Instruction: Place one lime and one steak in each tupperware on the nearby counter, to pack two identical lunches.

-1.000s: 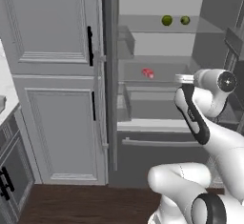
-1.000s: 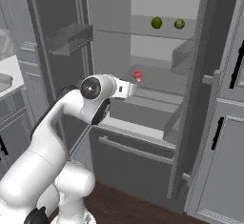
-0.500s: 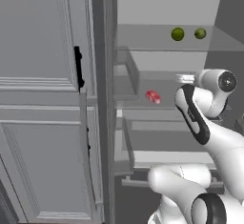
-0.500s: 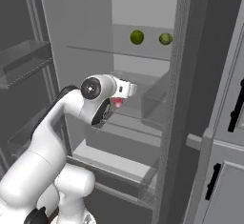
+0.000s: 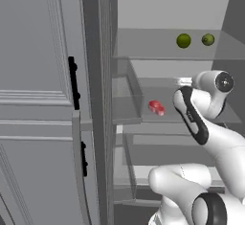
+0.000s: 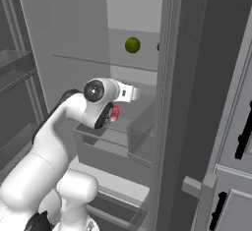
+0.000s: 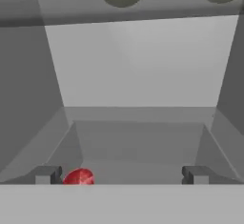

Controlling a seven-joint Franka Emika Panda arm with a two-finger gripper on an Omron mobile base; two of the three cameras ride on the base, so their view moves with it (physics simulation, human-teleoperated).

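Base has driven closer to open fridge; whole scene looms larger. Gripper (image 7: 121, 174) jaws wide, empty. Steak (image 7: 78, 176) on shelf just beside left fingertip (image 7: 46, 174), low left of jaws. Limes (image 5: 183, 40) one shelf above steak.

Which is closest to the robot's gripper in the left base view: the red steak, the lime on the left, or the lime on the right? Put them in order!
Measured from the gripper in the left base view:
1. The steak, on the shelf just below and left of it.
2. The left lime, on the glass shelf above.
3. The right lime, beside it, further right. The two limes are nearly too close to call.
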